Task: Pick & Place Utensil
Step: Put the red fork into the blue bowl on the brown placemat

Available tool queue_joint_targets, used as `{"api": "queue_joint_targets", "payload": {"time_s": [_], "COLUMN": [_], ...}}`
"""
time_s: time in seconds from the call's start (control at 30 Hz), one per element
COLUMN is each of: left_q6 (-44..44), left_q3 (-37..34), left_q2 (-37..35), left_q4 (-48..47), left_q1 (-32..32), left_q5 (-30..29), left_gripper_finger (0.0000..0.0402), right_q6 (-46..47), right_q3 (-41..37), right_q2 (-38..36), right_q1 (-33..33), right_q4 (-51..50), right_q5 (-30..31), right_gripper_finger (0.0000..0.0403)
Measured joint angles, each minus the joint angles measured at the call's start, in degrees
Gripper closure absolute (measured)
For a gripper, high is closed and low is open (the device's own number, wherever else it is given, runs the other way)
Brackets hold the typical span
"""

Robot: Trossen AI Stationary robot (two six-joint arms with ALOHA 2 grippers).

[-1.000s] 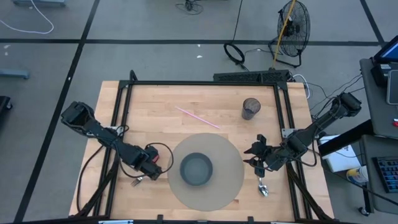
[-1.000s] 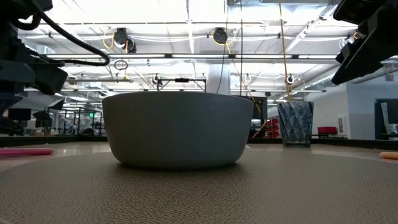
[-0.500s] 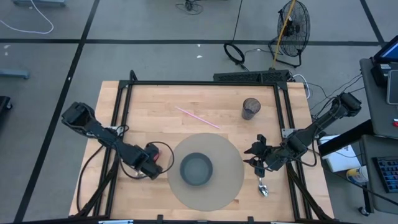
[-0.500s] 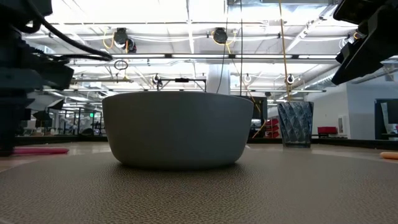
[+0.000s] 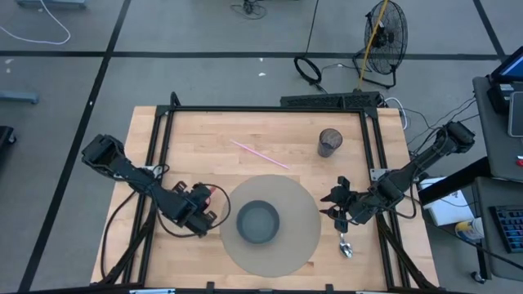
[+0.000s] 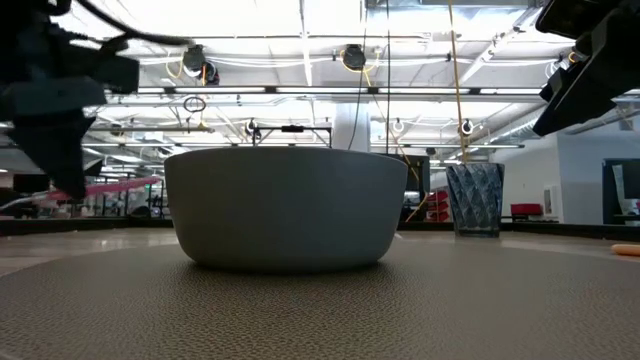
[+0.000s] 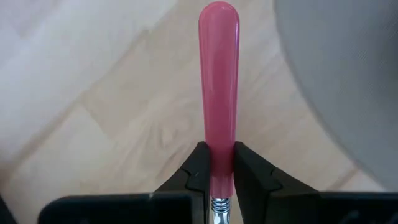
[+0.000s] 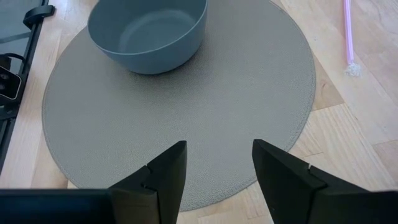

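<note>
My left gripper (image 5: 202, 214) is at the grey mat's left edge, shut on a utensil with a pink handle (image 7: 219, 81). In the low view the handle (image 6: 110, 187) shows raised at the picture's left. Its metal end is mostly hidden. A grey bowl (image 5: 258, 222) sits in the middle of the round grey mat (image 5: 298, 204). My right gripper (image 5: 335, 204) hovers open at the mat's right edge, above the mat (image 8: 186, 106) and short of the bowl (image 8: 147, 31). My left gripper pinches the pink handle between its two fingers (image 7: 200, 171), close to the end (image 7: 220, 183) where it meets the metal neck. The rest of the handle sticks out forward past the fingertips. The utensil is lifted clear of the table, nearly level.
A metal spoon (image 5: 346, 244) lies on the wood near the right arm, by the table's near edge. A dark patterned cup (image 5: 329, 142) stands at the far right, and a thin pink straw (image 5: 258, 153) lies beyond the mat. Bare wood lies left of the mat.
My left gripper has risen from the table with the utensil. The pink handle lay at table level a second ago and is now lifted clear. The metal end that showed on the wood near the gripper is gone from there. The right arm kept still.
</note>
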Motion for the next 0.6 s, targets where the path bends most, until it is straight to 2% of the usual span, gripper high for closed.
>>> {"api": "queue_joint_targets", "payload": {"time_s": [0.6], "left_q6": [12.3], "left_q3": [9.4], "left_q2": [-0.1], "left_q4": [0.5], "left_q1": [-0.2], "left_q5": [-22.1], "left_gripper_finger": [0.0349], "right_q6": [-0.1], "right_q3": [0.0], "right_q2": [0.0], "right_q1": [0.0], "right_q4": [0.0], "right_q5": [0.0], "right_gripper_finger": [0.0222]}}
